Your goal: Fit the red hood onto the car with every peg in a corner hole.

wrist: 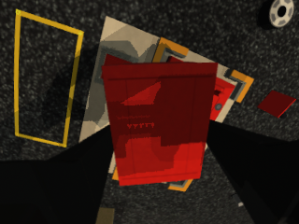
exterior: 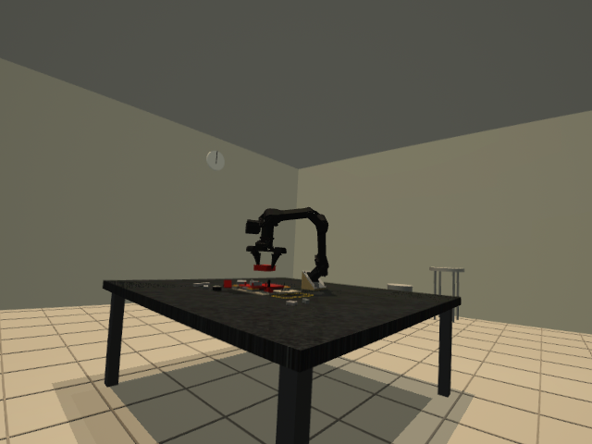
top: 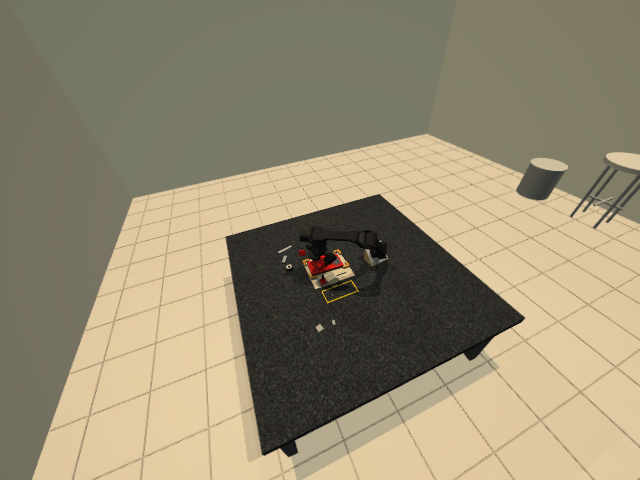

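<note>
My gripper (exterior: 265,265) is shut on the hood (exterior: 264,268) (wrist: 159,161), a red shell. It holds the hood level, well above the jig board (top: 336,280) (wrist: 126,35). In the wrist view the hood's roof lies between the two dark fingers and looks turned relative to the jig. The red chassis (exterior: 275,287) (wrist: 225,90) sits in the jig between orange-and-grey corner brackets. The hood covers most of the chassis in the wrist view. The engine block and most of the pegs are hidden there, so their alignment with the corner holes cannot be told.
A yellow outline (top: 324,297) (wrist: 17,75) lies beside the jig. A small red block (top: 301,253) (exterior: 228,283) (wrist: 277,104) and a wheel (top: 288,267) (wrist: 274,12) lie on its other side. A pale square piece (top: 319,327) lies farther off. A dark upright post (exterior: 268,283) stands by the chassis.
</note>
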